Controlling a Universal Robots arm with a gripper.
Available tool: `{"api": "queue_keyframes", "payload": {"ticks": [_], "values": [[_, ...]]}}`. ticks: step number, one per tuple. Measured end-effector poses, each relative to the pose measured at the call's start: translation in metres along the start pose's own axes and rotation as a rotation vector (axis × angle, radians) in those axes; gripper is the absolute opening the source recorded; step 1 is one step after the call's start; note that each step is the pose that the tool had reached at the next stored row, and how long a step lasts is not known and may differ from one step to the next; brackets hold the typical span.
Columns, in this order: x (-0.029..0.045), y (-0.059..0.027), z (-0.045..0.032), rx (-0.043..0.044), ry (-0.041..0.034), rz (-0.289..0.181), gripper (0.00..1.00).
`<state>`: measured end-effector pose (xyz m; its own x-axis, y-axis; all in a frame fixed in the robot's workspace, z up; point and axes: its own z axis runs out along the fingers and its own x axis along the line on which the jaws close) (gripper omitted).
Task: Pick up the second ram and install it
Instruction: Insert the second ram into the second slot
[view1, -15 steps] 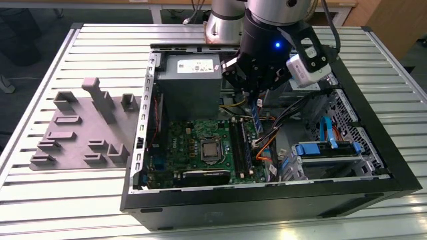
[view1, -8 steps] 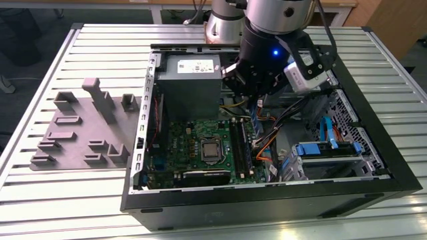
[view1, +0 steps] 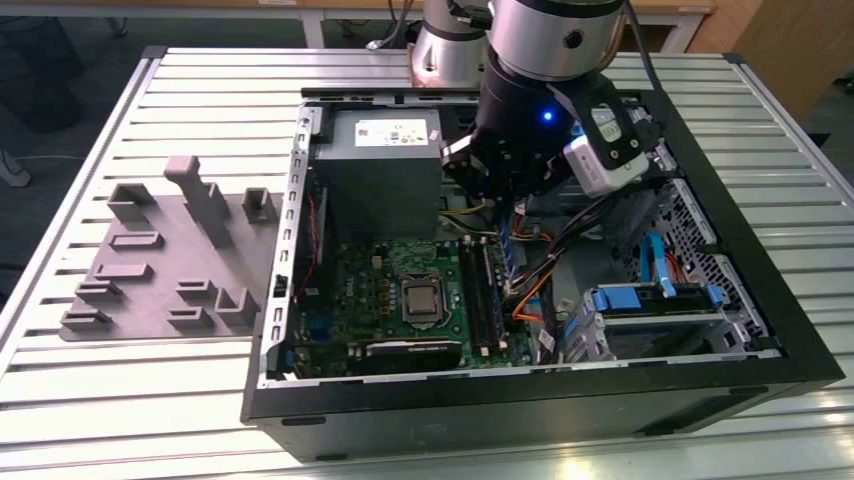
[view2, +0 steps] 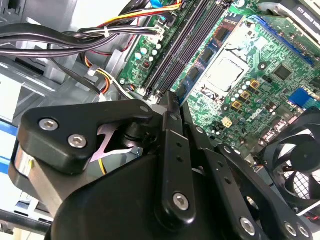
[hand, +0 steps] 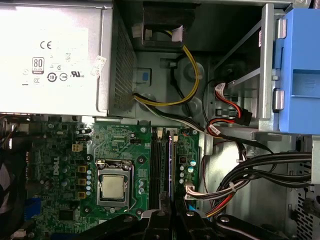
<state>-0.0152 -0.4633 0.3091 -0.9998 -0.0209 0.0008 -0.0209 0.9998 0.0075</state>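
1. Your gripper (view2: 171, 100) (hand: 172, 217) hangs low inside the open case (view1: 534, 400), with its tip at one end of the black sockets (hand: 159, 170). The jaws are nearly closed, most likely pinching something.
2. In the first wrist view, the second ram (hand: 171, 170) is a thin dark strip with a purplish edge. It runs straight out from the tip, just beside the sockets on their cable side. You cannot tell whether it is seated.
3. The processor (hand: 113, 186) sits on the green board (hand: 120, 135), on the sockets' other side.
4. A cable bundle (hand: 260, 165) runs beside the board, and the power supply (hand: 50, 55) lies past the sockets' far end.
5. The grey fixture (view1: 160, 260) rests on the slatted table (view1: 134, 420), at the exterior view's left of the case.
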Motion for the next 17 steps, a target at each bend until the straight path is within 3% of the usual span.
{"api": "queue_keyframes", "payload": {"ticks": [17], "values": [[0.0, 0.0, 0.0003, -0.0002, 0.0001, 0.0, 0.14]]}}
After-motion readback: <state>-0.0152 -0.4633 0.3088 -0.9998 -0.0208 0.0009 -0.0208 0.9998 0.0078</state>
